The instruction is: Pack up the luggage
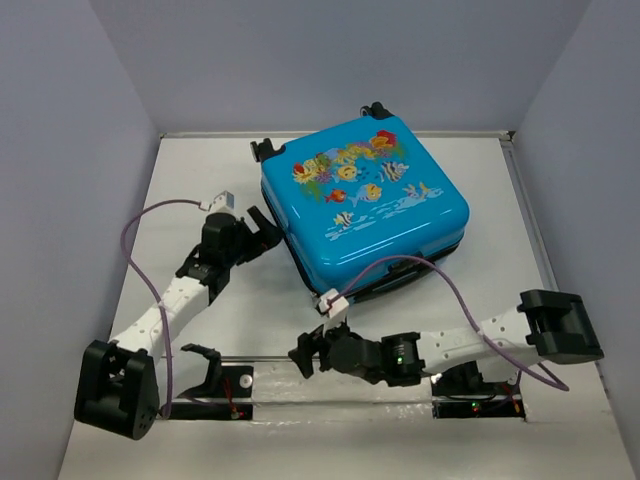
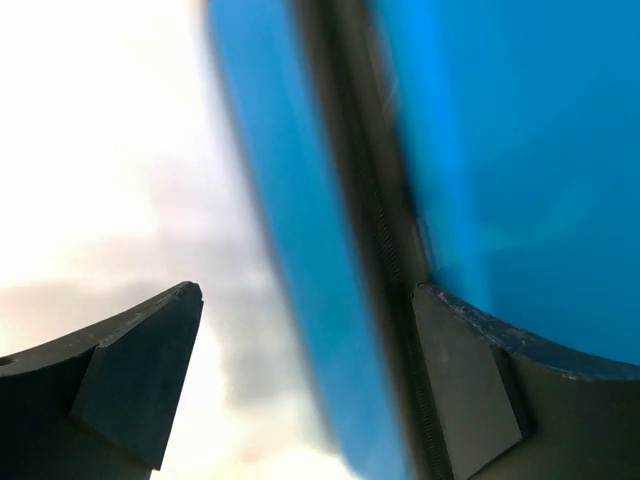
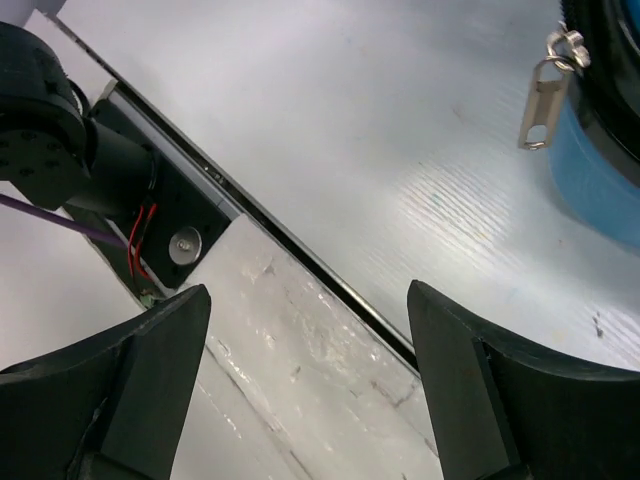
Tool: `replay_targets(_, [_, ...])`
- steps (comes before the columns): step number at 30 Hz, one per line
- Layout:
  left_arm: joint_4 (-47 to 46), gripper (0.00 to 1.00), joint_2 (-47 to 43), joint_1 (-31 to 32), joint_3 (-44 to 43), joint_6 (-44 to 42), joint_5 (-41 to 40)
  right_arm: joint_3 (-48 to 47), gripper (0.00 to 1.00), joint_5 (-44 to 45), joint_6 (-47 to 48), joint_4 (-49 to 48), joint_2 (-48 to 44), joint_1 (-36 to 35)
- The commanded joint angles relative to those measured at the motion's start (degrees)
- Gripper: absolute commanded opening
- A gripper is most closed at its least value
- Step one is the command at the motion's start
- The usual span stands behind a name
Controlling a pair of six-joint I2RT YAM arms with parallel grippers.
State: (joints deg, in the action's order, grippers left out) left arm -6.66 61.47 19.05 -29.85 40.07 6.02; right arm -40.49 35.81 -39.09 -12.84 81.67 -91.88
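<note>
My left arm rises from its base at 7 o'clock of the overhead view and reaches toward 1 o'clock. It ends with my left gripper [image 1: 263,227] just beside the 9 o'clock edge of the luggage [image 1: 365,205], a small bright blue hard-shell suitcase. The luggage lies shut and flat, fish-and-coral print face up and black wheels toward the back, filling the white table [image 1: 250,300] from its centre out toward 12 and 1 o'clock. My left wrist camera adds what the overhead cannot: the jaws stand wide, with white tabletop, blurred blue shell and the black zipper seam between them. The finger [image 2: 470,400] at 4 o'clock overlaps that seam, though I cannot tell whether it touches. Open tabletop runs between the suitcase's near edge and the mounting rail [image 1: 270,380] at 6 o'clock. My right arm folds back from its elbow at 4 o'clock and runs low and leftward along that near edge. My right gripper [image 1: 305,352] hangs near the luggage's 7 o'clock corner but apart from it. Only the right wrist view shows its jaws spread wide and empty over the table, and a metal zipper pull [image 3: 541,95] dangling at 1 o'clock off the blue corner. Pale grey walls [image 1: 60,150] close in the table at 9, 12 and 3 o'clock.
</note>
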Motion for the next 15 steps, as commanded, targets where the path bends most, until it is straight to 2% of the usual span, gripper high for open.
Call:
replay_targets(1, [-5.39,0.99,-2.23,-4.62,-8.91,0.35,3.38,1.64,0.85,-0.83,-8.01,8.51,-5.11,0.47])
replay_targets(4, [-5.82,0.99,-0.75,-7.43,-13.91,1.14,4.95,3.48,0.78,0.31,-13.63,16.43,-6.17,0.47])
replay_targets(6, [-5.56,0.99,3.88,-9.46,-20.12,1.67,8.56,4.8,0.6,2.59,-20.74,22.46,-6.61,0.47])
replay_targets(8, [-4.86,0.99,8.03,-9.91,-24.54,1.5,10.14,6.73,0.32,5.21,-25.84,26.62,-8.18,0.47])
replay_targets(9, [-4.68,0.99,10.14,-10.6,-26.39,2.02,10.93,7.35,0.07,6.02,-30.65,28.73,-9.15,0.47])
replay_targets(12, [-4.69,0.99,20.4,-11.31,-35.07,2.47,13.14,9.64,0.07,7.95,-35.17,34.97,-13.8,0.47])
replay_targets(15, [-1.98,0.99,28.4,-11.66,-42.89,1.5,13.75,11.04,0.07,8.92,-35.44,36.74,-17.59,0.47])
